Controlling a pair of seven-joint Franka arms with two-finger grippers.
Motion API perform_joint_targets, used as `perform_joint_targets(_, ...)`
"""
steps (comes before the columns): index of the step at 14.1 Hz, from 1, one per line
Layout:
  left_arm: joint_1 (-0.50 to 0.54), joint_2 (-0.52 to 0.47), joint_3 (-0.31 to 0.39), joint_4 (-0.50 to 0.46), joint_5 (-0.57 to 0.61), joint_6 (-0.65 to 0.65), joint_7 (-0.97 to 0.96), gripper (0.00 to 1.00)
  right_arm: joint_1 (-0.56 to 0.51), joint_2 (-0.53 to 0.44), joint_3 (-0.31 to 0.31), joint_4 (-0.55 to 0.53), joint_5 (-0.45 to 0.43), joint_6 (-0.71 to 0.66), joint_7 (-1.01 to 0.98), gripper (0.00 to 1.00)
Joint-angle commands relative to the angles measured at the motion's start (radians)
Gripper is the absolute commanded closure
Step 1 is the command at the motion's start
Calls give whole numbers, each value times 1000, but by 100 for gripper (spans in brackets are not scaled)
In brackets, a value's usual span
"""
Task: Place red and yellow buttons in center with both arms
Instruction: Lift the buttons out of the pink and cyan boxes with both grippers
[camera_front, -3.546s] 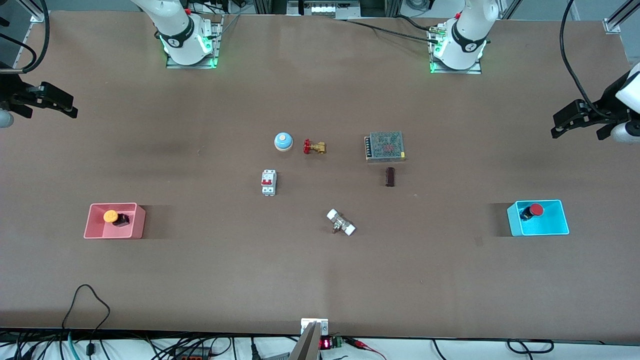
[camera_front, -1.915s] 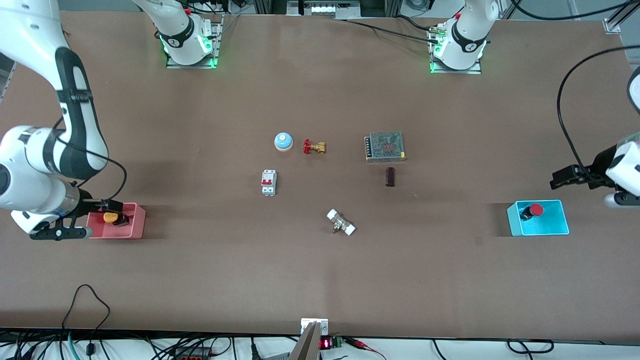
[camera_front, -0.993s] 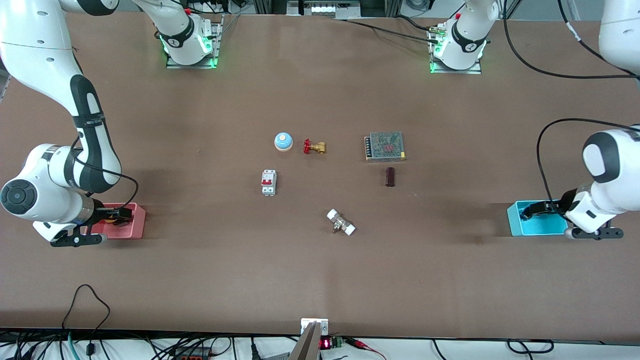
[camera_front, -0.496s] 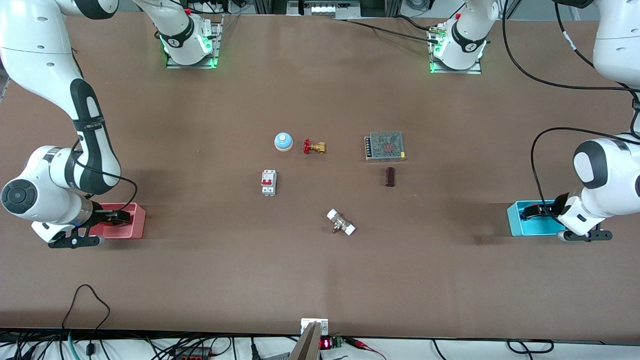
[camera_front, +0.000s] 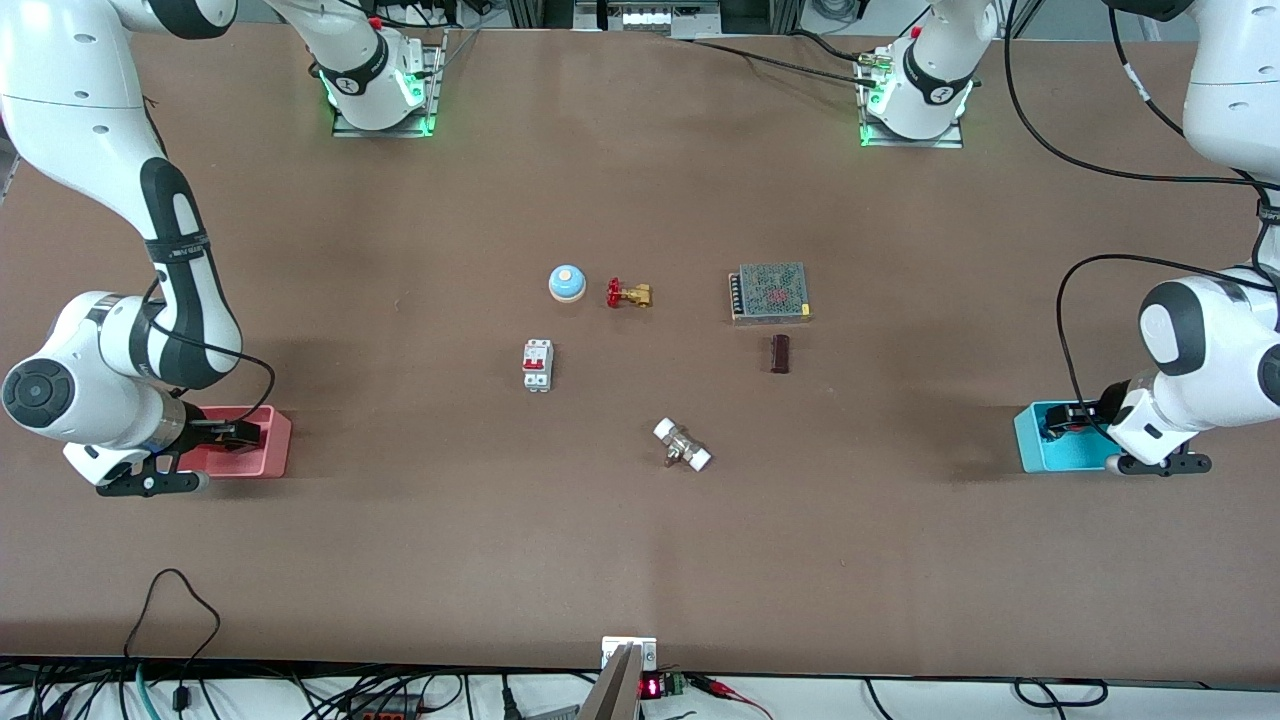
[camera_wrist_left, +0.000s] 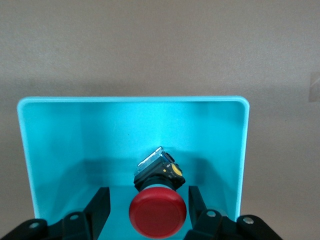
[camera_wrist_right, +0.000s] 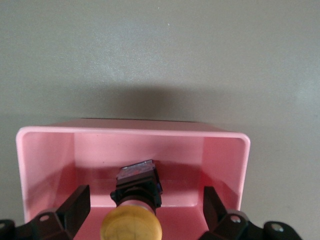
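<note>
Both arms have swung down from the table ends. Left gripper (camera_wrist_left: 147, 220) straddles the red button (camera_wrist_left: 157, 207) in the cyan tray (camera_wrist_left: 130, 102); right gripper (camera_wrist_right: 140, 212) straddles the yellow button (camera_wrist_right: 131, 225) in the pink tray (camera_wrist_right: 135, 131), fingers spread, caps toward the wrists.

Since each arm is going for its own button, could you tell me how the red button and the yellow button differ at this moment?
The red button has a red cap and lies in the cyan tray toward the left arm's end; the yellow button has an orange-yellow cap and lies in the pink tray toward the right arm's end. The left gripper straddles the red one, the right gripper the yellow one. Both have black bodies, lie tipped over, and sit between open fingers.
</note>
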Motion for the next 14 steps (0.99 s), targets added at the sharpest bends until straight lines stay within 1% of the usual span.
perform_joint_targets(1,1,-22,-4,-16,21,2,2,51,-13,10,14,17,0,-4,-3,0)
perform_joint_targets(3,0,-28,-5,-9,21,2,-1,62,-13,10,14,17,2,-9,-3,2)
perform_joint_targets(5,-2,-54,-5,-6,21,-1,-1,70,-13,10,14,17,2,-12,-3,2)
perform_joint_targets(8,-2,-123,-10,-5,21,-33,10,71,-13,10,14,16,9,-12,-4,2)
perform_joint_targets(9,-4,-144,-14,-3,21,-44,8,72,-13,10,14,16,23,-12,-6,4)
perform_joint_targets(10,-8,-170,-16,-2,21,-55,8,72,-13,10,14,16,28,-13,-7,12)
perform_joint_targets(12,-16,-209,-22,7,21,-85,3,72,-15,10,14,16,28,-13,-12,44)
perform_joint_targets(13,-40,-218,-22,9,21,-102,-4,72,-15,10,14,16,26,-13,-13,60)
perform_joint_targets(14,-60,-219,-22,18,19,-117,-19,72,-15,9,14,16,26,-15,-17,69)
